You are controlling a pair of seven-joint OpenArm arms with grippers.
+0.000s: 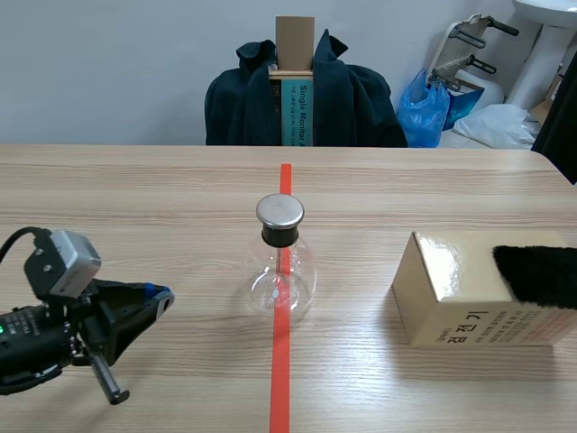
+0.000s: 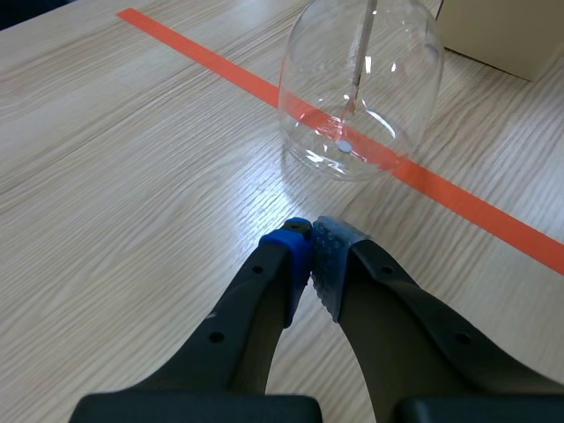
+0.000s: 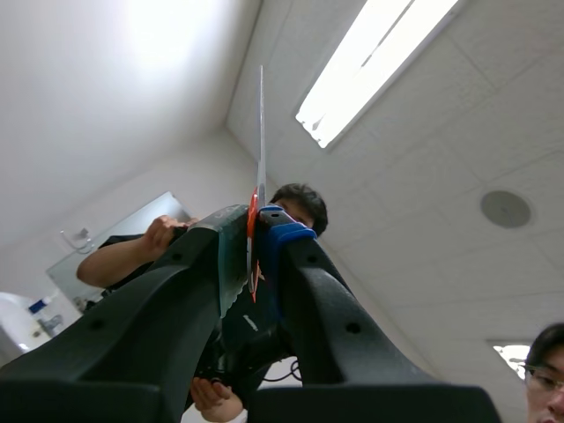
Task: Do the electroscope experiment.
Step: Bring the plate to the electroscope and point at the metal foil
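The electroscope [image 1: 281, 262], a clear glass flask with a metal cap, stands mid-way across the table [image 1: 135, 198] on the orange-red tape line [image 1: 281, 370]. At its 8 o'clock the left tool [image 1: 160, 296] sits low, pads pressed together on nothing; at its 3 o'clock is a cardboard box [image 1: 451, 289] topped with black fur [image 1: 541, 275]. The right tool [image 3: 256, 220] points at the ceiling [image 3: 441, 132], clamped on a thin pale strip [image 3: 261, 132].

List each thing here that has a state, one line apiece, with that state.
Glass electroscope flask: upright on the tape line, stoppered, metal cap on top.
Left hand: shut on nothing, tips just short of the flask.
Right hand: shut on a thin clear strip, pointing upward.
Cardboard box: closed, lying flat, black fur pad on top.
Dark jacket: draped over a chair.
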